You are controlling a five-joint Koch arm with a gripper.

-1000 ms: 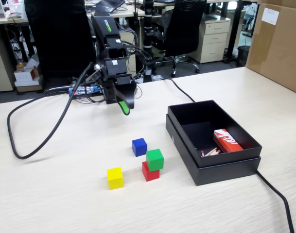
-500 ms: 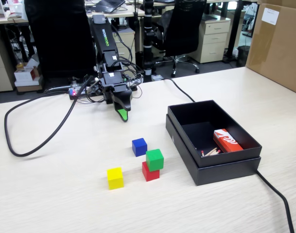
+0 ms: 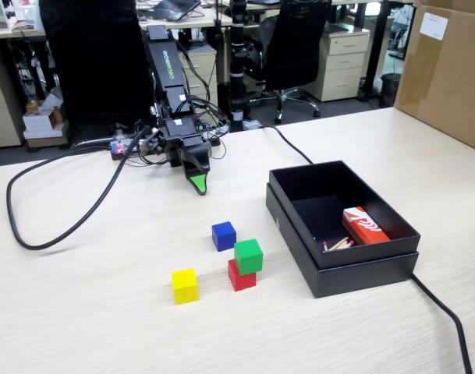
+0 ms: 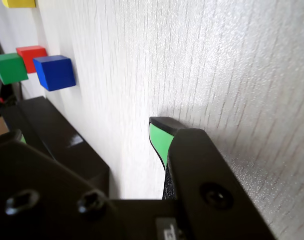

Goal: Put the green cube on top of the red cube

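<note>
Your gripper [image 3: 199, 185] hangs at the table [image 3: 104, 312], well behind the cubes; whether its jaws are parted cannot be told. Note the green cube [image 3: 248, 255] resting atop the red cube [image 3: 240, 277], beside the black box [image 3: 342, 226].

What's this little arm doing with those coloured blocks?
The green cube sits on top of the red cube, a bit off-centre, so the stacking looks done. The gripper holds nothing and is folded back near the arm's base, its green tip low over the table, well away from the blocks. A blue cube and a yellow cube sit loose nearby, and a black box stands to the right.
</note>
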